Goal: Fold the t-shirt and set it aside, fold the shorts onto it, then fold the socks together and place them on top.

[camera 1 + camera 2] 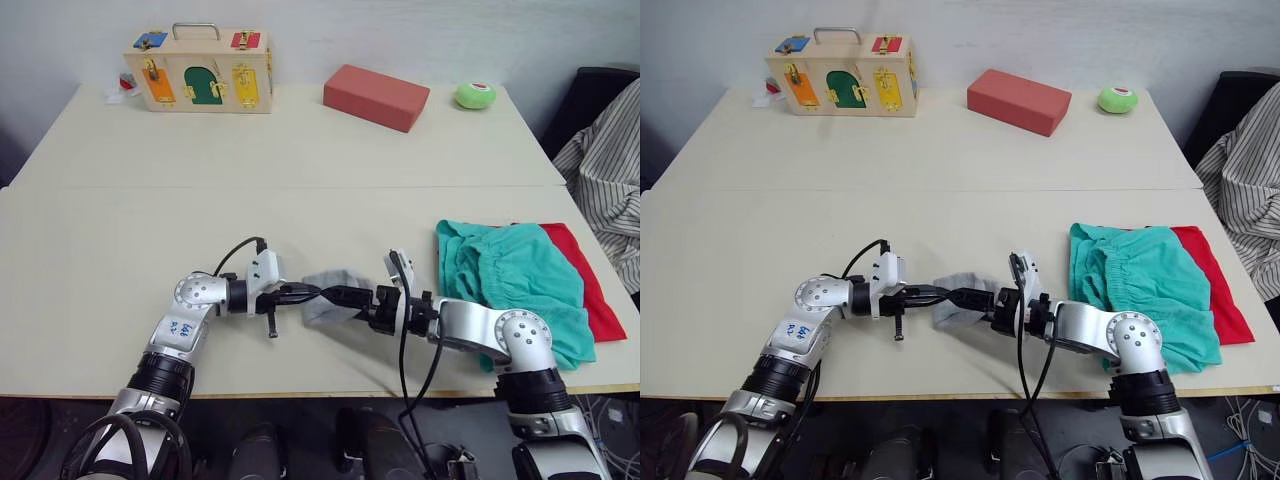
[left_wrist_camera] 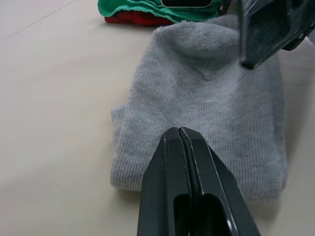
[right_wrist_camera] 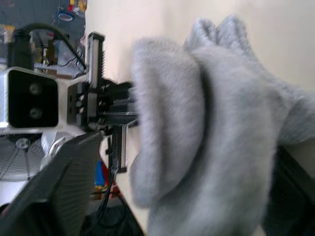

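The grey socks lie bunched near the table's front edge, between my two grippers. My left gripper is shut, with its fingertips pressed together just over the socks' near edge and nothing between them. From the other side, my right gripper is closing on a thick fold of the socks between its still wide-open fingers. The teal shorts lie folded at the right on the red t-shirt, which shows along their right edge.
At the table's far side stand a wooden latch box, a salmon-red brick block and a green ball. Striped fabric hangs over a chair beyond the right edge.
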Controlling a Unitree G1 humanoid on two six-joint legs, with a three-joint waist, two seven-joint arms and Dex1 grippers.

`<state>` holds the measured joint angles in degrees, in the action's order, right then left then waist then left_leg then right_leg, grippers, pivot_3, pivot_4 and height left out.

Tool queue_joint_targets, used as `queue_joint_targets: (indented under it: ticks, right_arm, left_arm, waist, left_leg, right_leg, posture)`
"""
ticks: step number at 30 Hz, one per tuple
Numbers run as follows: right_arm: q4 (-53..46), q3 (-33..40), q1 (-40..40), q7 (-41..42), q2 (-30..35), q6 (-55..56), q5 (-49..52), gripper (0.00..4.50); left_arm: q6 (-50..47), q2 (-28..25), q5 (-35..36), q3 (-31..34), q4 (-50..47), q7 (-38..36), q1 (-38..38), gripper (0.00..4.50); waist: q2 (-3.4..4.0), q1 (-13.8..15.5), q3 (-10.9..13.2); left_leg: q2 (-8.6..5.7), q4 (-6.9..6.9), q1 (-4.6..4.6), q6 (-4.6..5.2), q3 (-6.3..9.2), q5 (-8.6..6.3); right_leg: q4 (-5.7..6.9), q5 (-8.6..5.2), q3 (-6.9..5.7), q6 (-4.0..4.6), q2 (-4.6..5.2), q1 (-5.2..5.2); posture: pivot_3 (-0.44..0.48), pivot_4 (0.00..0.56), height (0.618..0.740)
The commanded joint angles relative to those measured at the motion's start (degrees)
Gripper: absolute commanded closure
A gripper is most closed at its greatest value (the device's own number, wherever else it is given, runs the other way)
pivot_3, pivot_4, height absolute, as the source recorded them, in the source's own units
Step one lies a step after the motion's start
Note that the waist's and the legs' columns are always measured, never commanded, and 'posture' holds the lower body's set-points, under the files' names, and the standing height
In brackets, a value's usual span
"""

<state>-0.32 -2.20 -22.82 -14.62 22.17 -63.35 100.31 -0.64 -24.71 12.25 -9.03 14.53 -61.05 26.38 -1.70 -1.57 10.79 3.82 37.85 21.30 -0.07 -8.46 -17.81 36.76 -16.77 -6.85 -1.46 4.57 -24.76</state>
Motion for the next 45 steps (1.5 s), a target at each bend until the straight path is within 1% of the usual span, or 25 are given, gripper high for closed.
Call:
queue_joint_targets:
  ticks: [1, 7, 9, 11, 13, 15, 16, 17, 20, 23, 25, 26, 28, 29, 30, 32, 34, 35, 38, 40, 42, 44, 45]
  right_arm:
    - [0.07, 0.45, -0.13, 1.15, -0.69, 0.19, -2.74, 1.66]
    - [-2.62, 2.08, 1.47, 5.26, -0.39, -0.09, -6.06, 3.80]
    - [-5.25, 3.29, 2.63, 7.15, 1.04, -0.48, -5.61, 4.32]
    - [-9.48, 5.30, 4.29, 10.03, 4.23, -1.47, -3.96, 4.41]
    - [-15.17, 9.04, 6.91, 14.59, 10.22, -3.17, -0.98, 4.41]
    - [-19.53, 13.21, 10.01, 19.34, 16.43, -4.30, 1.64, 4.41]
    - [-21.22, 16.58, 12.14, 22.29, 19.79, -4.73, 2.85, 4.41]
    - [-22.28, 20.31, 14.34, 25.12, 22.91, -4.96, 3.87, 4.41]
    - [-20.75, 32.97, 20.55, 33.74, 32.18, -6.92, 3.59, 4.41]
    - [-16.96, 40.64, 25.07, 44.48, 39.29, -8.23, -5.26, 4.41]
    - [-12.56, 42.57, 28.27, 55.73, 45.00, -5.96, -15.88, 4.41]
    - [-7.89, 40.70, 29.27, 61.35, 48.45, -2.20, -22.71, 4.41]
    - [-0.40, 35.65, 28.09, 67.54, 52.31, 3.22, -31.65, 4.41]
    - [2.73, 32.92, 27.08, 70.89, 53.66, 5.53, -35.13, 4.41]
    - [5.50, 29.65, 25.89, 74.37, 55.01, 7.38, -38.44, 4.41]
    - [16.05, 21.02, 16.56, 78.17, 54.91, 11.86, -46.56, 4.41]
    - [23.67, 14.85, 8.12, 81.18, 53.75, 14.72, -52.80, 4.41]
    - [26.69, 12.15, 4.52, 82.88, 53.07, 15.21, -55.47, 4.41]
    - [36.63, 4.48, -4.76, 85.81, 49.01, 19.93, -65.20, 4.41]
    - [42.11, 2.02, -9.97, 85.98, 46.17, 20.89, -69.52, 4.41]
    - [45.88, 0.71, -14.06, 87.76, 44.38, 17.85, -71.65, 4.41]
    - [48.17, -0.53, -15.75, 88.57, 43.84, 17.32, -74.48, 4.41]
    - [49.28, -0.18, -15.98, 88.19, 43.79, 19.34, -75.80, 4.06]
  left_arm:
    - [0.47, 0.17, -0.46, -0.04, -0.11, 0.38, -0.44, 4.50]
    - [0.56, 0.13, 0.35, 0.35, -0.50, -0.05, -1.08, 4.50]
    - [-1.07, 0.33, 3.03, 1.75, -2.69, -0.40, -1.90, 4.50]
    - [-4.03, -0.04, 6.81, 3.59, -6.46, -0.87, -2.82, 4.50]
    - [-11.13, -1.57, 12.50, 5.89, -12.76, -1.28, -3.75, 4.50]
    - [-17.12, -3.22, 16.55, 7.63, -18.11, -0.84, -4.53, 4.12]
    - [-19.73, -4.24, 18.55, 8.46, -20.65, -0.77, -5.04, 3.91]
    - [-21.82, -5.19, 20.15, 9.11, -22.99, -0.73, -5.63, 3.67]
    - [-26.62, -7.11, 24.31, 10.82, -28.63, -0.19, -6.95, 2.66]
    - [-27.50, -7.42, 26.17, 11.22, -31.69, -0.32, -7.53, 1.68]
    - [-27.88, -6.62, 27.80, 11.68, -32.53, -0.08, -7.27, 1.04]
    - [-27.29, -5.84, 28.49, 11.66, -32.57, -0.48, -7.00, 0.74]
    - [-25.83, -5.40, 28.29, 11.17, -32.61, -1.41, -7.01, 0.10]
    - [-24.63, -5.39, 27.19, 10.67, -32.51, -1.78, -7.02, 0.00]
    - [-23.90, -5.61, 26.44, 10.25, -32.52, -2.26, -7.00, 0.00]
    - [-24.97, -6.70, 27.53, 10.45, -34.01, -2.75, -7.01, 0.00]
    - [-26.41, -7.48, 28.91, 10.82, -34.89, -2.93, -7.06, 0.00]
    - [-27.07, -7.80, 29.50, 10.98, -35.11, -3.02, -7.08, 0.00]
    - [-28.32, -7.92, 31.51, 11.67, -35.63, -2.66, -7.03, 0.00]
    - [-28.78, -8.18, 31.93, 11.69, -35.77, -2.80, -6.76, 0.00]
    - [-29.22, -8.54, 32.20, 11.80, -35.76, -2.77, -6.41, 0.00]
    - [-29.33, -9.00, 31.83, 11.81, -35.46, -2.83, -6.04, 0.00]
    - [-29.42, -9.36, 31.54, 11.76, -35.19, -3.04, -5.91, 0.00]
  waist:
    - [0.00, 0.00, 0.00]
    - [0.00, -0.01, 0.00]
    - [0.00, 0.03, 0.00]
    - [0.02, 0.06, 0.01]
    - [0.04, 0.22, 0.02]
    - [0.05, 0.35, 0.03]
    - [0.05, 0.36, 0.03]
    - [0.05, 0.38, 0.03]
    - [0.08, 0.69, 0.05]
    - [0.06, 0.79, 0.05]
    - [0.05, 1.23, 0.06]
    - [0.06, 1.46, 0.06]
    - [0.11, 1.53, 0.09]
    - [0.09, 1.52, 0.10]
    - [0.10, 1.50, 0.10]
    - [0.10, 1.29, 0.12]
    - [0.24, 1.11, 0.21]
    - [0.35, 1.27, 0.22]
    - [0.36, 1.38, 0.22]
    - [0.36, 1.36, 0.22]
    - [0.40, 1.40, 0.24]
    - [0.47, 1.41, 0.27]
    - [0.47, 1.40, 0.27]
  left_leg:
    - [0.00, 0.00, 0.00, 0.00, 0.00, 0.00]
    - [0.01, 0.00, 0.00, 0.00, 0.00, 0.00]
    - [0.01, 0.00, 0.00, 0.01, 0.00, -0.01]
    - [0.00, -0.01, 0.03, 0.02, 0.01, -0.01]
    - [0.00, -0.01, 0.18, 0.00, 0.02, 0.00]
    - [-0.04, -0.01, 0.43, -0.06, 0.01, 0.04]
    - [-0.03, 0.00, 0.46, -0.06, 0.02, 0.04]
    - [-0.02, 0.00, 0.49, -0.06, 0.02, 0.04]
    - [-0.05, -0.05, 0.50, 0.01, 0.02, -0.01]
    - [-0.07, -0.06, 0.44, 0.22, -0.03, -0.13]
    - [-0.06, -0.05, 0.40, 0.23, -0.03, -0.13]
    - [-0.07, -0.06, 0.35, 0.25, -0.05, -0.12]
    - [-0.06, -0.06, 0.19, 0.28, -0.07, -0.11]
    - [-0.07, -0.06, 0.16, 0.32, -0.09, -0.11]
    - [-0.06, -0.06, 0.16, 0.34, -0.10, -0.10]
    - [-0.06, -0.08, 0.13, 0.36, -0.12, -0.12]
    - [-0.06, -0.08, 0.12, 0.33, -0.26, -0.13]
    - [-0.08, -0.08, 0.11, 0.11, -0.32, 0.01]
    - [-0.04, -0.09, 0.04, -0.12, -0.36, 0.14]
    - [-0.02, -0.10, 0.06, -0.19, -0.35, 0.16]
    - [-0.04, -0.09, 0.08, -0.19, -0.39, 0.16]
    - [-0.06, -0.07, 0.08, -0.19, -0.40, 0.16]
    - [-0.06, -0.06, 0.08, -0.19, -0.40, 0.16]
  right_leg:
    - [0.00, 0.00, 0.00, 0.00, 0.00, 0.00]
    - [-0.01, 0.00, 0.00, 0.00, 0.00, 0.00]
    - [-0.01, 0.00, 0.01, 0.00, 0.01, 0.00]
    - [-0.02, 0.00, 0.00, 0.00, 0.01, -0.02]
    - [-0.07, 0.00, 0.00, 0.00, 0.02, -0.16]
    - [-0.11, 0.01, 0.01, -0.03, 0.05, -0.39]
    - [-0.17, 0.02, 0.00, -0.05, 0.02, -0.41]
    - [-0.22, 0.03, 0.00, -0.05, 0.01, -0.41]
    - [-0.35, 0.00, -0.01, -0.13, -0.01, -0.39]
    - [-0.43, 0.04, 0.06, -0.24, -0.06, -0.33]
    - [-0.52, 0.10, 0.07, -0.31, -0.11, -0.26]
    - [-0.56, 0.11, 0.10, -0.32, -0.12, -0.22]
    - [-0.79, 0.11, 0.09, -0.32, -0.16, 0.05]
    - [-0.87, 0.12, 0.08, -0.34, -0.16, 0.11]
    - [-0.95, 0.14, 0.07, -0.35, -0.16, 0.15]
    - [-0.96, 0.15, 0.10, -0.34, -0.16, 0.16]
    - [-0.91, 0.16, 0.21, -0.32, -0.17, 0.10]
    - [-0.87, 0.16, 0.27, -0.32, -0.16, 0.06]
    - [-0.71, 0.17, 0.29, -0.31, -0.23, 0.00]
    - [-0.71, 0.17, 0.27, -0.31, -0.25, -0.02]
    - [-0.71, 0.17, 0.29, -0.30, -0.22, -0.04]
    - [-0.71, 0.18, 0.30, -0.30, -0.19, -0.04]
    - [-0.70, 0.18, 0.30, -0.30, -0.18, -0.04]
  posture:
    - [0.000, 0.150, 0.740]
    - [0.000, 0.150, 0.740]
    - [0.000, 0.150, 0.740]
    - [0.000, 0.150, 0.740]
    - [0.000, 0.150, 0.740]
    - [0.000, 0.150, 0.740]
    - [0.000, 0.150, 0.740]
    - [0.000, 0.150, 0.740]
    - [0.000, 0.150, 0.740]
    - [0.000, 0.150, 0.740]
    - [0.000, 0.150, 0.740]
    - [0.000, 0.150, 0.740]
    - [0.000, 0.150, 0.740]
    - [0.000, 0.150, 0.740]
    - [0.000, 0.150, 0.740]
    - [0.000, 0.150, 0.740]
    - [0.000, 0.150, 0.740]
    - [0.000, 0.150, 0.740]
    - [0.000, 0.150, 0.740]
    - [0.000, 0.150, 0.740]
    - [0.000, 0.150, 0.740]
    - [0.000, 0.150, 0.740]
    - [0.000, 0.150, 0.740]
